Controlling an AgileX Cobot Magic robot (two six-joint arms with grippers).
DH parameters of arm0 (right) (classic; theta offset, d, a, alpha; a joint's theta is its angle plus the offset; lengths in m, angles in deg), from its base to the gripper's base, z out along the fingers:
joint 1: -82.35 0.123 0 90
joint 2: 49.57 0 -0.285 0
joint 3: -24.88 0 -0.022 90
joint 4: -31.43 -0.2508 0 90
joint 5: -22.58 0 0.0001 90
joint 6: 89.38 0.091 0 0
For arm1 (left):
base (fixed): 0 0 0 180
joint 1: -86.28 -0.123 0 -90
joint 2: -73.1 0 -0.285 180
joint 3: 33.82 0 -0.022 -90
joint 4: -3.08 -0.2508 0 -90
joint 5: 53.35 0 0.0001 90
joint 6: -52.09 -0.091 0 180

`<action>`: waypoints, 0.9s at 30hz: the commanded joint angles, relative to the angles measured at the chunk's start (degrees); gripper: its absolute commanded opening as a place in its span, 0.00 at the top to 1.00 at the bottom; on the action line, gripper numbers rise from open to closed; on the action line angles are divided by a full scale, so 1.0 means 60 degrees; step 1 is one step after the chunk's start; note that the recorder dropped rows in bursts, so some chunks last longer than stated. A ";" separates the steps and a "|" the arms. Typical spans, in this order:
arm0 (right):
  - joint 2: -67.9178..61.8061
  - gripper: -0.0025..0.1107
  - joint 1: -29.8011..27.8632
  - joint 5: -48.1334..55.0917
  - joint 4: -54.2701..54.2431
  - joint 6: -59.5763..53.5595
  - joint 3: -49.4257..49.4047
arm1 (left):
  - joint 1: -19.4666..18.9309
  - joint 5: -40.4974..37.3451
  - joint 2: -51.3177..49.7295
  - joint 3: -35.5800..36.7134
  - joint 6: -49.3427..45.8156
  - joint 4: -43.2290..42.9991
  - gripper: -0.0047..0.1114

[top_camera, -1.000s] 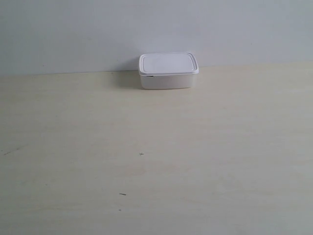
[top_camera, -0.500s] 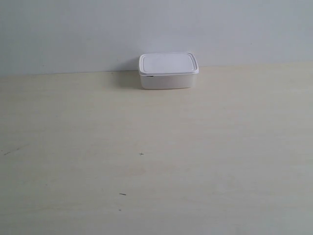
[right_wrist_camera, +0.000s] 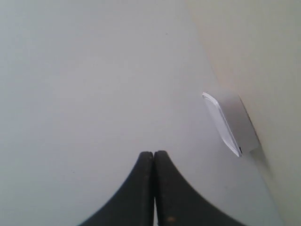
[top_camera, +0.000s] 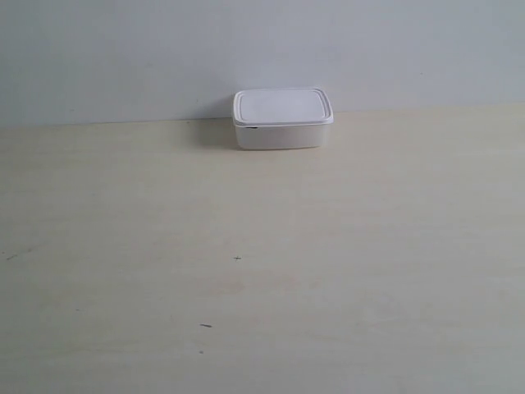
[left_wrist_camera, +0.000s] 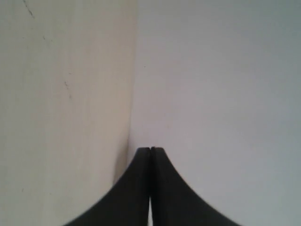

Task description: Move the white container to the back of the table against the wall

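Observation:
The white container [top_camera: 282, 120] stands with its lid on at the back of the pale wood-grain table [top_camera: 262, 271], its rear side at the grey-white wall [top_camera: 262, 49]. Neither arm shows in the exterior view. In the left wrist view my left gripper [left_wrist_camera: 150, 149] is shut with nothing between its black fingers, facing the line where table [left_wrist_camera: 61, 94] meets wall [left_wrist_camera: 216, 84]. My right gripper [right_wrist_camera: 154, 153] is also shut and empty. The right wrist view shows the container [right_wrist_camera: 230, 123] well away from it, against the wall [right_wrist_camera: 94, 84].
A few tiny dark specks [top_camera: 237, 258] mark the tabletop in front of the container. Bare table stretches to both sides and toward the near edge.

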 commanded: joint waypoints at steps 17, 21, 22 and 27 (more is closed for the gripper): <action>0.0046 0.98 -0.0024 0.0492 -0.0913 -0.0083 -0.0043 | 0.0064 -0.0240 0.0051 0.0029 -0.0047 0.0015 0.96; 0.0046 0.98 -0.0024 0.0492 -0.0820 -0.2470 -0.0043 | 0.0064 -0.0240 0.0051 0.0029 -0.0047 0.0015 0.96; 0.0046 0.98 -0.0024 0.0492 -0.0820 -0.3342 -0.0043 | 0.0064 -0.0240 0.0051 0.0029 -0.0047 0.0015 0.96; 0.0046 0.98 -0.0024 0.0492 -0.0820 -0.8296 -0.0043 | 0.0064 -0.0240 0.0051 0.0029 -0.3349 -0.0030 0.96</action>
